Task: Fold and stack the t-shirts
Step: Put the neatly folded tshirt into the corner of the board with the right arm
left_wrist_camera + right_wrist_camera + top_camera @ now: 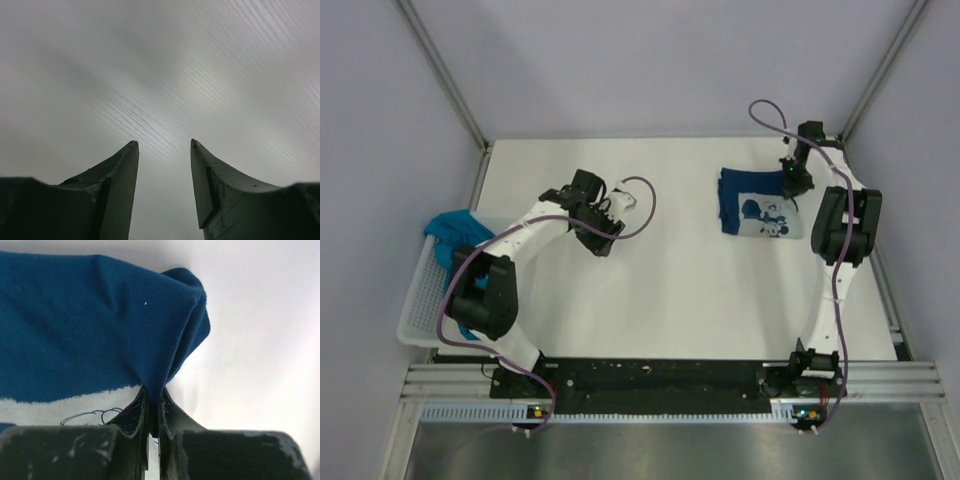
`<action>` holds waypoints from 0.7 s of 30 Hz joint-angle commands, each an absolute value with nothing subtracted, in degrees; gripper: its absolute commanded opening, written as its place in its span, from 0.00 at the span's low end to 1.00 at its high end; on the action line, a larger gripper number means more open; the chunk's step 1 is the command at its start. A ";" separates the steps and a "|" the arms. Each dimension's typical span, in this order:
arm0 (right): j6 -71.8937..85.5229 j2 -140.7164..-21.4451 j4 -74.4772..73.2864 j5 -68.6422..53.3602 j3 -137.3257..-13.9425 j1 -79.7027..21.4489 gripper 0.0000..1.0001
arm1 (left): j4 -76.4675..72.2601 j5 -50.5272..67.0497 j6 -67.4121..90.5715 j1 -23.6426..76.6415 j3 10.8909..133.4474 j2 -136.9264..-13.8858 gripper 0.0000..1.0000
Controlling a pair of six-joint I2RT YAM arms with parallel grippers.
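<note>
The right fingers [146, 407] are pressed together on a fold of the navy t-shirt [75, 330]. The cloth gathers into a ridge that rises from the pinch and ends in a soft rounded corner just beyond the tips. The left fingers [134, 150] stand spread with nothing between them, over bare white counter [165, 60] and well apart from both shirts. In the top view the navy t-shirt lies folded into a compact rectangle on the far right part of the counter, with the right arm reaching to its far right corner. The teal t-shirt [448, 228] sits crumpled in the far end of a white lattice basket [418, 312] at the counter's left edge. The left arm's elbow crosses over the basket and hides part of it. The navy shirt's pale white-and-light-blue print faces up on the side nearer the right arm, and plain dark cloth shows along its left and far sides. Close up, the print is a pale field with thin dark line drawing.
</note>
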State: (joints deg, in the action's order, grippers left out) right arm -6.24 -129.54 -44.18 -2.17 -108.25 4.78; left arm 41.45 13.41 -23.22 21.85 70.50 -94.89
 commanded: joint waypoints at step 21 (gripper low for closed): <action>-18.55 -140.20 -37.35 32.60 -134.21 10.81 0.77 | 43.50 8.44 -24.96 21.53 73.30 -94.66 0.51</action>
